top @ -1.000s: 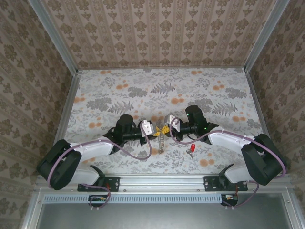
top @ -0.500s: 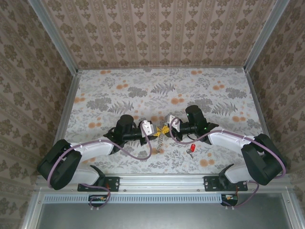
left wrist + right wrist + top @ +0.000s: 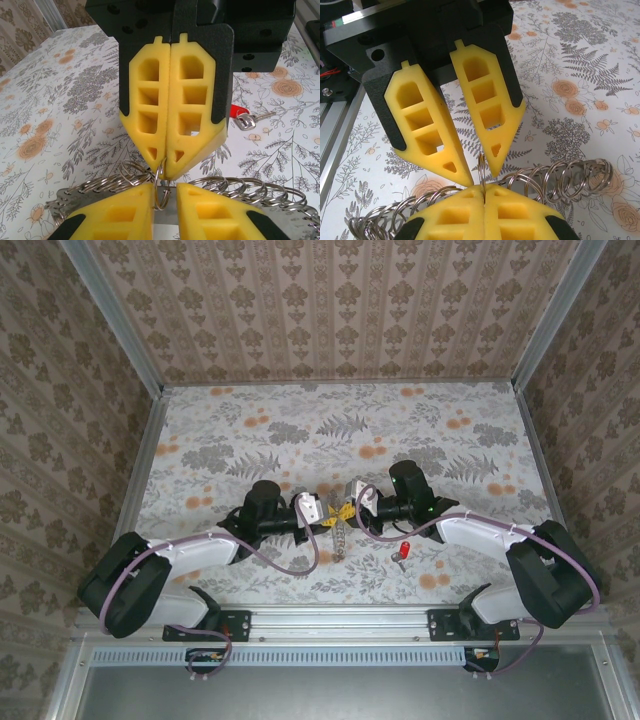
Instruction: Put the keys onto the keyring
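The keyring [image 3: 338,538] is a string of linked silvery split rings that hangs between the two grippers above the table. My right gripper [image 3: 484,189] is shut on one upright ring [image 3: 481,172] of it. My left gripper [image 3: 164,186] faces it tip to tip and stands slightly open. That same ring [image 3: 161,192] sits in its gap and touches one finger [image 3: 120,212] only. More rings [image 3: 107,182] trail off to both sides. A key with a red head [image 3: 241,113] lies flat on the table, below the right gripper [image 3: 347,510] in the top view, where it is a red speck [image 3: 403,552].
The floral tabletop [image 3: 300,430] stretches away behind the grippers, walled by patterned panels on three sides. A metal rail [image 3: 340,620] runs along the near edge by the arm bases.
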`<control>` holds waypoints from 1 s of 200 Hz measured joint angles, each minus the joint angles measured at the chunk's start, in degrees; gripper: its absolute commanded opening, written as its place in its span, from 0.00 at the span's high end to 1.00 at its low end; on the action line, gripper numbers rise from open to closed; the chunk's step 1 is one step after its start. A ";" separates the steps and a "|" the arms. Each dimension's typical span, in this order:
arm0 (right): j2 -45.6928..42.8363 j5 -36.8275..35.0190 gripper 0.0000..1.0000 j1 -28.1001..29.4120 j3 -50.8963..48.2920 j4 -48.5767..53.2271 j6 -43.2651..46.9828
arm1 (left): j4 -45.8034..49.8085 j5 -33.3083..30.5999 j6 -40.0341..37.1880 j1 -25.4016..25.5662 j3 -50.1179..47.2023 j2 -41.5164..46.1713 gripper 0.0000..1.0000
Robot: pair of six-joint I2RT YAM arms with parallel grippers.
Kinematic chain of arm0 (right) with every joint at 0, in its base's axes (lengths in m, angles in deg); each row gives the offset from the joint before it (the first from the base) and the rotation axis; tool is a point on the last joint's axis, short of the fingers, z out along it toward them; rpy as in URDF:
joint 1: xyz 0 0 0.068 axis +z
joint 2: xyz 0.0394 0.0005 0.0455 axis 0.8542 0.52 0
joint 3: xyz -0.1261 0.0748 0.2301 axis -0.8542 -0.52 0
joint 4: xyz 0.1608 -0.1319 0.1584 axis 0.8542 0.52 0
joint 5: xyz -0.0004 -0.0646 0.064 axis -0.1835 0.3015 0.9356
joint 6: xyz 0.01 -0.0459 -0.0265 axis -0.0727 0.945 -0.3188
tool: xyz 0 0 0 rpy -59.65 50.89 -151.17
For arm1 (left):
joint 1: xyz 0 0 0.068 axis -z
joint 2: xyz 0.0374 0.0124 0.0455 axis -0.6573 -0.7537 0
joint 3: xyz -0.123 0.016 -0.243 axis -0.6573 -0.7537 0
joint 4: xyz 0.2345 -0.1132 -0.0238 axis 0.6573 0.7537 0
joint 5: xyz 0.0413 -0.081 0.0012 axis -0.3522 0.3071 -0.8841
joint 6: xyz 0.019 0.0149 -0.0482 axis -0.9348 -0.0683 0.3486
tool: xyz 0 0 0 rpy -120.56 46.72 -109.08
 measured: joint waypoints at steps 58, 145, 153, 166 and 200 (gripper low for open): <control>0.00 0.00 1.00 0.00 0.00 0.00 0.00 | -0.96 0.02 0.13 0.00 0.00 0.00 0.88; 0.00 -0.20 1.00 0.00 0.00 -0.07 -0.39 | -0.61 -0.04 0.39 0.28 0.00 0.00 0.79; 0.00 -0.20 1.00 0.00 0.00 -0.07 -0.42 | -0.55 -0.04 0.39 0.31 0.00 0.00 0.79; 0.00 -0.20 1.00 0.00 0.00 -0.07 -0.46 | -0.50 -0.11 0.39 0.31 0.00 0.00 0.79; 0.00 -0.20 1.00 0.00 0.00 -0.17 -0.70 | -0.50 -0.26 0.37 0.31 0.00 0.00 0.83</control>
